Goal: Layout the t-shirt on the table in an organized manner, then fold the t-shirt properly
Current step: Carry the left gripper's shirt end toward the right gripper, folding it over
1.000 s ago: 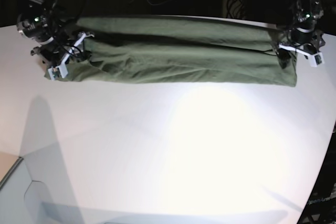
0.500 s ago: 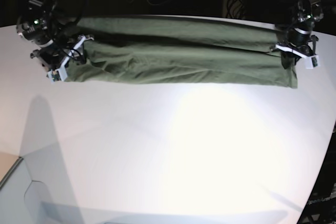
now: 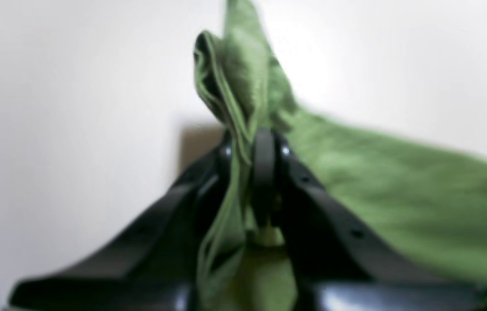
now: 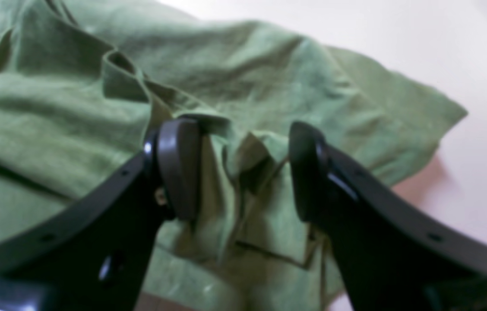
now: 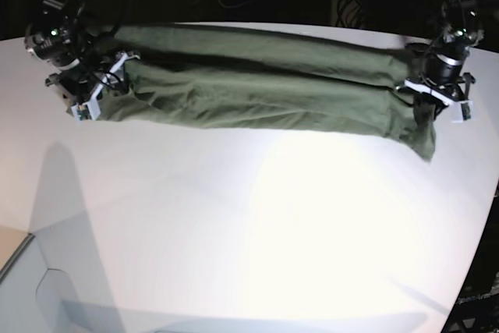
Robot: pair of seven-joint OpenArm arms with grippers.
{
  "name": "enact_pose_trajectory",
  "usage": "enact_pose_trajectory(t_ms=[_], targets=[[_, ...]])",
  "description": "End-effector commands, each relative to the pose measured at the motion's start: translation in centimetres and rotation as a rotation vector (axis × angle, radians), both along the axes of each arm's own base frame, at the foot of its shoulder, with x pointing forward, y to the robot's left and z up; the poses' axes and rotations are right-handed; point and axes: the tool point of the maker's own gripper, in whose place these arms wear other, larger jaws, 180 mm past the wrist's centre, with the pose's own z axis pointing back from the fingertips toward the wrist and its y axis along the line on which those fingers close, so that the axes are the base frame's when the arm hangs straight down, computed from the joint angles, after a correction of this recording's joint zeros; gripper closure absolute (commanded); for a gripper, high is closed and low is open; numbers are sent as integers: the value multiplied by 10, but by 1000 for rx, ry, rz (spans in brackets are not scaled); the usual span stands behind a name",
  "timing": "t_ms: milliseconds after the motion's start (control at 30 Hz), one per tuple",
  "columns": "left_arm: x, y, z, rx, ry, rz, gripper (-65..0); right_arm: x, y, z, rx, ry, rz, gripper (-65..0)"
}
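The table (image 5: pixel 257 224), broad and white with a curved edge, fills most of the base view. The shirt (image 5: pixel 257 83), olive green and wrinkled, is stretched as a long folded band along the table's far side, with a lengthwise crease running through it. Its end on that view's right is lifted and a corner droops below it toward the tabletop.

That end is held by the left gripper (image 3: pixel 250 147): in the left wrist view the black jaws are clamped together on a bunched fold of cloth, which stands up between and above the fingertips while the rest of the shirt trails off to the right over the table.

At the other end, the right gripper (image 4: pixel 243 168) is set over the shirt's crumpled edge. Its jaws are parted, with a small ridge of fabric lying between the pads; nothing is pinched by them.

No brand, label or writing can be read on the shirt or elsewhere; both wrist views are blurred.
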Motion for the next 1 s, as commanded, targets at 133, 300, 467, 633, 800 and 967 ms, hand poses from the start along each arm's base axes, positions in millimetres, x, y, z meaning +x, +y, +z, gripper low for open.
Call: enact_pose_trajectory(t_ms=[133, 300, 467, 633, 800, 967], targets=[[-6, -65, 13, -67, 25, -134, -2, 8, -3, 10, -6, -41, 5, -324], [-17, -134, 26, -147, 38, -265, -2, 8, -3, 10, -6, -41, 5, -324], [-38, -216, 23, -130, 64, -466, -1, 7, -2, 9, -4, -40, 5, -324], [-53, -264, 18, -38, 67, -607, -1, 7, -2, 9, -5, -38, 5, -324], [-37, -281, 29, 22, 15, -583, -1, 7, -2, 9, -5, -37, 5, -324], [-25, -290, 24, 66, 16, -571, -1, 7, -2, 9, -3, -37, 4, -324]])
